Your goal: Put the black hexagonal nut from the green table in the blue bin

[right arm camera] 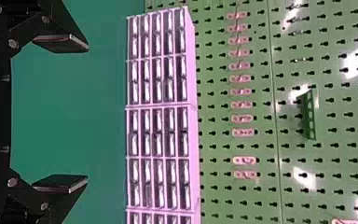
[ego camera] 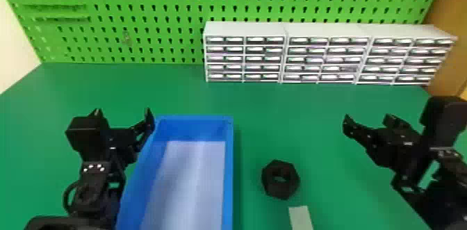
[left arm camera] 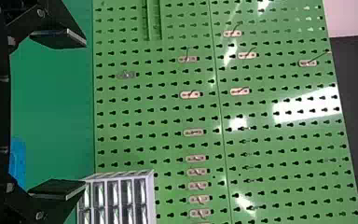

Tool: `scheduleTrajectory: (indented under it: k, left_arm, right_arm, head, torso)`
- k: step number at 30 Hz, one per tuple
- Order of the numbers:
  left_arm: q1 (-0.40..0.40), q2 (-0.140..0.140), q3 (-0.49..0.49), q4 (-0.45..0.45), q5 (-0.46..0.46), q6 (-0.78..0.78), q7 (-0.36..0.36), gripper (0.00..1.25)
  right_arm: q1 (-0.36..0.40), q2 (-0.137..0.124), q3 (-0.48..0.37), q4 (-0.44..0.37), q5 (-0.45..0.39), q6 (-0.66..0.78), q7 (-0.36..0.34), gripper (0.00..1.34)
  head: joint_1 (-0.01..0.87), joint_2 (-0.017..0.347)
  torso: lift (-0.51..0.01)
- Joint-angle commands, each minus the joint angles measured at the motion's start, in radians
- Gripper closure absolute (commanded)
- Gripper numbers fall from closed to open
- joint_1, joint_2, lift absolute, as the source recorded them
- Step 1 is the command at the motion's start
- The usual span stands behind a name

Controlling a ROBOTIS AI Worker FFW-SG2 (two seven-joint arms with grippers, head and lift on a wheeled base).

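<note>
The black hexagonal nut (ego camera: 280,180) lies flat on the green table (ego camera: 264,107), a little right of the blue bin (ego camera: 228,163), whose inside shows a pale bottom. My left gripper (ego camera: 123,116) is held at the bin's left side, near its far left corner, fingers apart. My right gripper (ego camera: 368,121) hangs over the table to the right of the nut and farther back, also open. In the left wrist view my left gripper (left arm camera: 70,112) has nothing between its fingertips; in the right wrist view my right gripper (right arm camera: 77,114) is likewise empty.
White drawer cabinets (ego camera: 326,55) line the back right of the table against a green pegboard (ego camera: 156,14) with small hooks. A pale strip (ego camera: 301,217) lies on the table just in front of the nut.
</note>
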Motion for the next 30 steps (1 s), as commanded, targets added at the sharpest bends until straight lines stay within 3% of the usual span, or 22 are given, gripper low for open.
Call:
scheduleTrajectory:
  k: [1, 13, 20, 30]
  left_arm:
    - [-0.002, 0.0, 0.0, 0.001, -0.001, 0.0, 0.0, 0.21]
    - [-0.005, 0.0, 0.002, 0.001, -0.002, -0.002, 0.0, 0.21]
    - [-0.005, 0.0, 0.0, 0.001, -0.004, 0.0, 0.0, 0.21]
    - [-0.007, 0.0, 0.002, 0.001, -0.007, 0.0, 0.0, 0.21]
  right_arm:
    - [-0.012, 0.004, -0.026, 0.0, 0.0, 0.027, 0.056, 0.29]
    - [-0.049, -0.011, -0.064, 0.012, 0.037, 0.14, 0.257, 0.29]
    - [-0.096, -0.023, -0.08, 0.018, 0.116, 0.225, 0.426, 0.29]
    - [-0.122, -0.032, -0.072, 0.018, 0.187, 0.291, 0.545, 0.29]
  head:
    - [0.657, 0.057]
    - [0.657, 0.057]
    - [0.657, 0.057]
    - [0.657, 0.057]
  torso:
    - [-0.095]
    - [-0.095]
    - [-0.095]
    - [-0.095]
